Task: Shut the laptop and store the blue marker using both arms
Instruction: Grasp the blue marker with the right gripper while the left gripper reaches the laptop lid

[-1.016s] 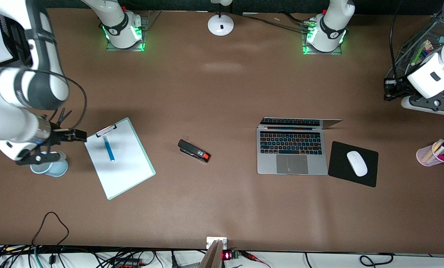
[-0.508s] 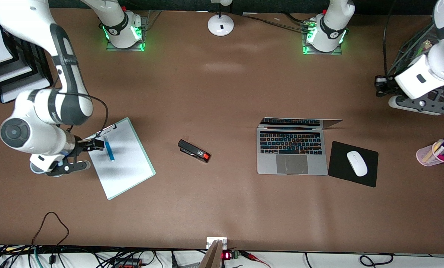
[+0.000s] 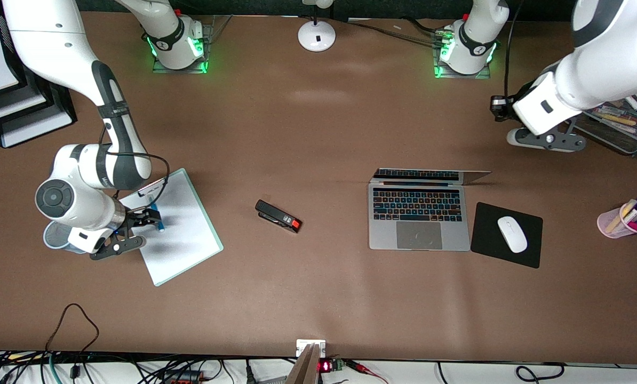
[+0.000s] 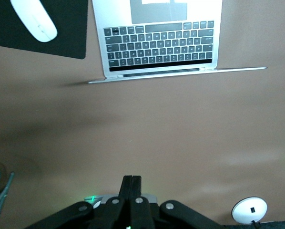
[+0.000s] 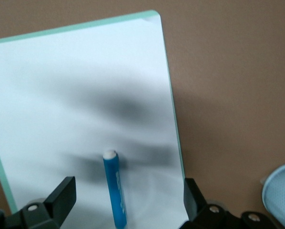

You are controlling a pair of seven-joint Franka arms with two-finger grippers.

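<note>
Since 1 s ago the right arm has swung in from the tabletop's edge, so the right claw (image 3: 146,220) is now over the blue marker (image 3: 157,221). The left arm has come off the wire tray (image 3: 620,124) toward the laptop (image 3: 419,216); the left claw (image 3: 497,106) hangs over bare tabletop (image 3: 318,133), betw. the tray and the laptop's lid.

Step in hand, as I judge it: approach for the marker pick-up, w/ the lid-closing reach starting in parallel. Laptop is open, lid tipped well back, beside the mouse pad (image 3: 506,234). Marker lies flat on the white clipboard (image 3: 185,240), toward the right arm's end.

Right wrist view shows the marker (image 5: 115,191) centred betw. fingers (image 5: 61,193) spread wide apart, not touching it. Next move calls for a straight drop, then pinching across the barrel w/o scraping the board.

Left claw (image 4: 131,183): fingers pressed together, holding nothing, pointing at the laptop (image 4: 159,43). It needs to get to the lid's top edge to push it down.

Right arm is bent at the elbow, wrist angled down; left arm reaches in from high.
</note>
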